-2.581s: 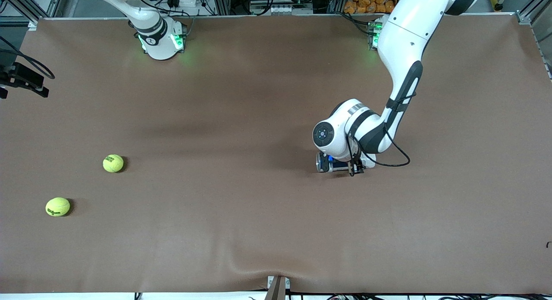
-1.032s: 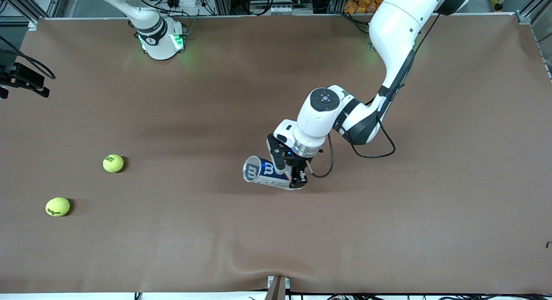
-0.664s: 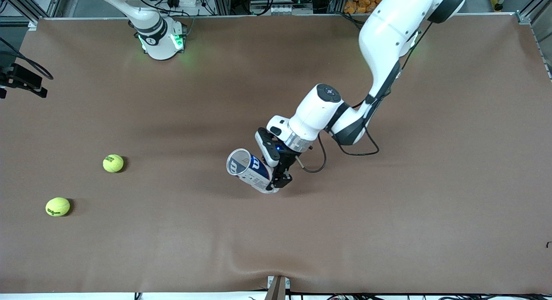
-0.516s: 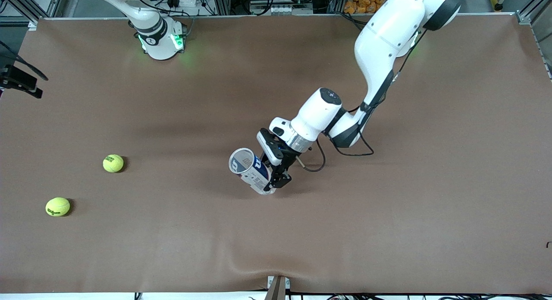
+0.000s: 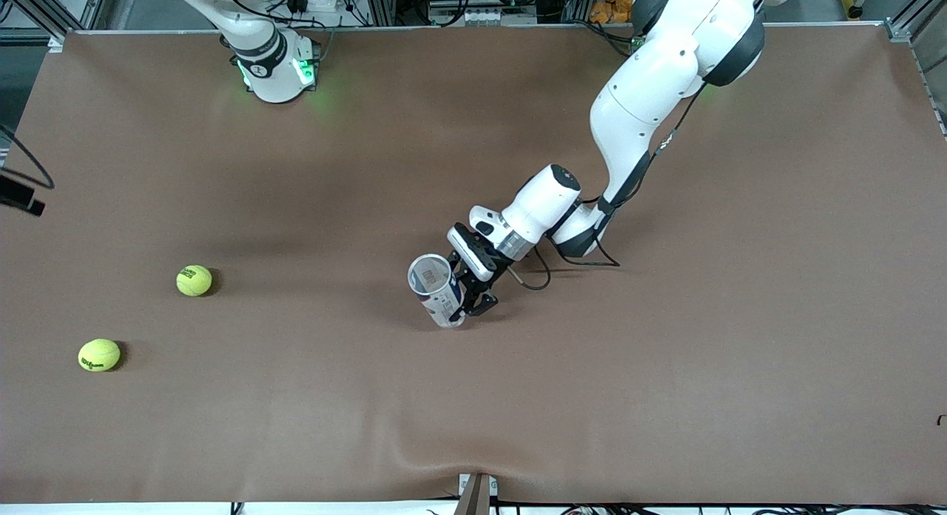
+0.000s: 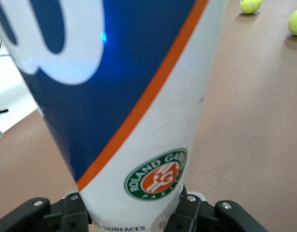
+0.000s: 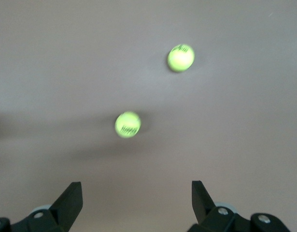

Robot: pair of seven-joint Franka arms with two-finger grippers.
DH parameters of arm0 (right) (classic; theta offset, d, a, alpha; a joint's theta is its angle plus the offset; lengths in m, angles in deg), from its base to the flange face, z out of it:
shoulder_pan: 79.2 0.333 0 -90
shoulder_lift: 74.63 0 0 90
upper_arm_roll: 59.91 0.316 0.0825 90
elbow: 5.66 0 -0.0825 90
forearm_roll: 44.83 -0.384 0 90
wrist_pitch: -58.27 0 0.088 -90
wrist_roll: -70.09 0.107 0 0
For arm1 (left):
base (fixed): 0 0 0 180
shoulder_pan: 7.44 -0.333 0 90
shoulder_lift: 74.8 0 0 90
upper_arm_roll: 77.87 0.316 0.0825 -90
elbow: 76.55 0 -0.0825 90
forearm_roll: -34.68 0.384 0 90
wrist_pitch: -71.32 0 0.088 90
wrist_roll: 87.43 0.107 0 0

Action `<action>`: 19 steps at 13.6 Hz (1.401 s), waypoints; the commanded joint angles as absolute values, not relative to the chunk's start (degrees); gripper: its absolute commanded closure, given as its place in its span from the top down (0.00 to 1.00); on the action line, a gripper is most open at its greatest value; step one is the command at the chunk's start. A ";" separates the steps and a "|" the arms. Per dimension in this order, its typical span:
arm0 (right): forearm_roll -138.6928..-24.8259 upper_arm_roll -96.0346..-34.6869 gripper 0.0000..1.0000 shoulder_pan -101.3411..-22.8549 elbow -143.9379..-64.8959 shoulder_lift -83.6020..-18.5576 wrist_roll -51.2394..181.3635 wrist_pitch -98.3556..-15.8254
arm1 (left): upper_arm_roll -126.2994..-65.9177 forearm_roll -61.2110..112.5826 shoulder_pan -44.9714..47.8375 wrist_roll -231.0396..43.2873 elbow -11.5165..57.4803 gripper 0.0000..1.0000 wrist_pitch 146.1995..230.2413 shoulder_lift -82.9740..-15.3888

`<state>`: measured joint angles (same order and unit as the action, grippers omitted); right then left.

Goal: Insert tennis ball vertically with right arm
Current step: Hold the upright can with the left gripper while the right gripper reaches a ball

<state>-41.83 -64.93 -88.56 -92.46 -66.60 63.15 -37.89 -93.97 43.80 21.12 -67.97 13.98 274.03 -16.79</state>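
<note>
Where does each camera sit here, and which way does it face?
Front view: high across the table, facing the arms' bases; shows the left gripper holding a can, two balls.
Left wrist view: on the left wrist, facing the can; both fingers show.
Right wrist view: above the table, facing down at both balls; right gripper open.
All three views show the balls.
</note>
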 commanded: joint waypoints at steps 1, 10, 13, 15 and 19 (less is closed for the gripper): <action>-39.29 -64.04 1.00 -92.54 -91.53 -61.47 63.06 -45.15 | -94.31 42.85 21.04 -69.58 13.36 0.61 274.88 -15.39; -51.39 -63.78 1.00 -97.04 -92.05 -45.11 50.42 -64.93 | -94.31 42.94 20.33 -69.67 14.15 0.71 274.88 -13.02; -54.41 -63.95 1.00 -98.44 -92.23 -40.98 49.88 -71.61 | -94.31 43.03 20.07 -69.67 14.67 0.90 274.88 -13.10; -54.32 -63.95 1.00 -98.62 -92.32 -39.57 49.62 -74.00 | -94.31 43.29 20.07 -69.67 14.76 1.00 274.88 -13.10; -56.41 -63.25 1.00 -98.80 -92.94 -35.18 41.46 -82.88 | -94.22 43.29 19.81 -69.76 16.25 1.00 274.88 -13.63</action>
<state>-53.86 -64.60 -97.86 -92.94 -36.92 46.60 -79.88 -94.00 43.76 20.15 -69.70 15.07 274.63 -13.11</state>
